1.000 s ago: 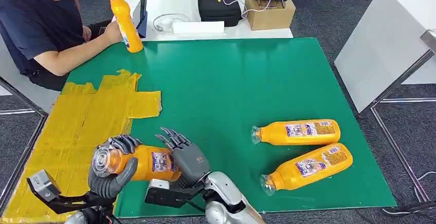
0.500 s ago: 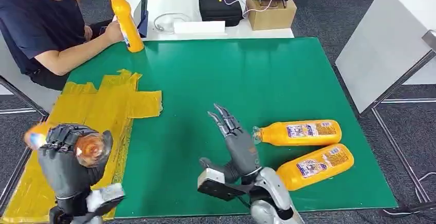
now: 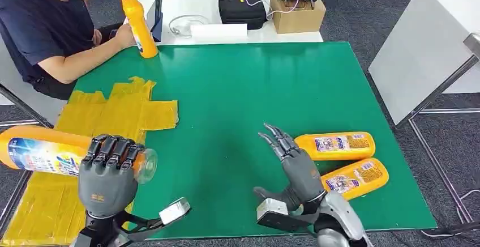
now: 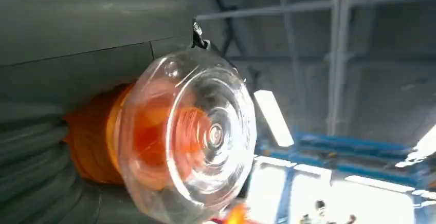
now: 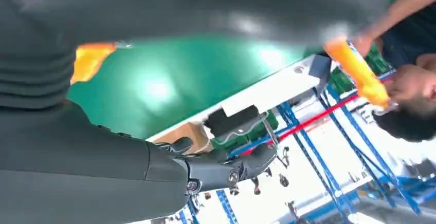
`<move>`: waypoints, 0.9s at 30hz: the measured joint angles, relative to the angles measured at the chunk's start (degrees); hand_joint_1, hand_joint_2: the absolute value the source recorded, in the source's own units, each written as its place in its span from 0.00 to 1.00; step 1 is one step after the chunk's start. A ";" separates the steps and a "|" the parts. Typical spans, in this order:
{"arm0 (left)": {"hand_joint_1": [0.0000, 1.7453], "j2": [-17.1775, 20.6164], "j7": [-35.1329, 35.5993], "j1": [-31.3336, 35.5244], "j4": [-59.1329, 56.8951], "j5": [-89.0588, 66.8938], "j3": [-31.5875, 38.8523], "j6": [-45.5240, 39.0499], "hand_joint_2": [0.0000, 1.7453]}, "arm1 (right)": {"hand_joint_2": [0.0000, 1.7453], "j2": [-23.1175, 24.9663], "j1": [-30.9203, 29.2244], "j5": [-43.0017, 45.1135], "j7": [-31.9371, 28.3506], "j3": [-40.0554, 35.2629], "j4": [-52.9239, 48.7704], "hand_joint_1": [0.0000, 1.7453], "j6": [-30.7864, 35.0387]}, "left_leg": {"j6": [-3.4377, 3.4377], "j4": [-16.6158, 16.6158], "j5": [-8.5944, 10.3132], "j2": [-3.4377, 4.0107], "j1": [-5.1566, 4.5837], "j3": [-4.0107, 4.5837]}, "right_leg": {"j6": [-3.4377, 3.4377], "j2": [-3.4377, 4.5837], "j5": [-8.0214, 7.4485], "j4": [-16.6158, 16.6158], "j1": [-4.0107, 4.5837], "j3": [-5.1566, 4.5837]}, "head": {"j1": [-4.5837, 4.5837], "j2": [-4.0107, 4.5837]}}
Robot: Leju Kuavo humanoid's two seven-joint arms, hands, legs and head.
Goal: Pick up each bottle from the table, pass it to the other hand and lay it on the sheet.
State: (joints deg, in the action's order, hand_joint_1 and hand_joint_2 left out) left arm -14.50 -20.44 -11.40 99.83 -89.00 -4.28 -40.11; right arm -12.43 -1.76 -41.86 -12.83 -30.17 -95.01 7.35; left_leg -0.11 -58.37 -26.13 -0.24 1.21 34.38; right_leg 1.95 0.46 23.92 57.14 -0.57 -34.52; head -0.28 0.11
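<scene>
My left hand point(image 3: 107, 173) grips an orange bottle point(image 3: 48, 153) near its clear cap point(image 3: 146, 165), holding it level above the yellow sheet point(image 3: 96, 122) at the table's left. In the left wrist view the clear cap point(image 4: 187, 142) faces the camera beside the grey fingers point(image 4: 36, 183). My right hand point(image 3: 294, 165) is open, its fingers spread above the green table point(image 3: 243, 88), just left of two orange bottles lying on their sides: one farther point(image 3: 337, 145), one nearer point(image 3: 356, 176). A person holds a fourth orange bottle point(image 3: 137, 20) upright at the far left corner.
The person point(image 3: 39, 26) sits at the far left, beside the sheet. A white table point(image 3: 221, 9) behind carries a black case point(image 3: 241, 3), a cardboard box point(image 3: 297, 9) and a tablet. A white cabinet point(image 3: 424, 43) stands to the right.
My left hand has turned the bottle level over the sheet. My right hand has moved right and stands next to the two lying bottles.
</scene>
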 measured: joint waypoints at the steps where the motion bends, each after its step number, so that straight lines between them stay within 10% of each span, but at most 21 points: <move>1: 1.00 2.32 3.93 0.77 -1.35 -0.33 -0.53 0.00 1.00 | 1.00 -0.68 -0.26 0.71 -0.35 0.62 -0.18 0.00 -0.44 | 0.00 0.00 0.00 0.01 0.00 -0.03 | 0.00 0.00 0.00 0.00 0.00 -0.01 | 0.02 0.00; 7: 1.00 13.77 28.33 7.50 -15.82 -0.76 -14.92 0.00 1.00 | 1.00 -1.82 -2.23 3.57 -4.09 3.94 -0.70 0.00 -1.36 | 0.02 0.00 0.06 -0.02 0.01 -0.04 | 0.00 -0.03 -0.01 0.03 0.01 0.08 | 0.00 0.00; 14: 1.00 14.72 13.83 11.68 -38.75 0.92 -14.95 4.31 1.00 | 1.00 -3.83 -6.12 8.79 -5.93 5.60 -0.50 0.00 -7.64 | 0.03 0.00 0.05 0.02 -0.05 -0.01 | 0.02 0.01 -0.02 0.03 -0.05 0.03 | 0.02 0.00; 27: 1.00 14.72 10.10 17.59 -54.78 3.63 -9.38 6.32 1.00 | 1.00 -8.44 -9.67 8.90 -6.63 6.61 0.06 0.00 -10.37 | 0.02 0.05 -0.02 -0.32 -0.03 -0.53 | -0.01 -0.31 0.04 0.02 -0.04 0.76 | 0.02 0.00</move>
State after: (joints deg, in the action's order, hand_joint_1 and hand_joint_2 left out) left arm 0.22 -10.34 6.18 45.05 -85.37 -13.66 -33.79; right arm -20.87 -11.42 -32.96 -19.45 -23.56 -94.95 -3.02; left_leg -0.08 -58.32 -26.15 -0.56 1.18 33.86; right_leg 1.94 0.15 23.96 57.16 -0.61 -33.76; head -0.26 0.11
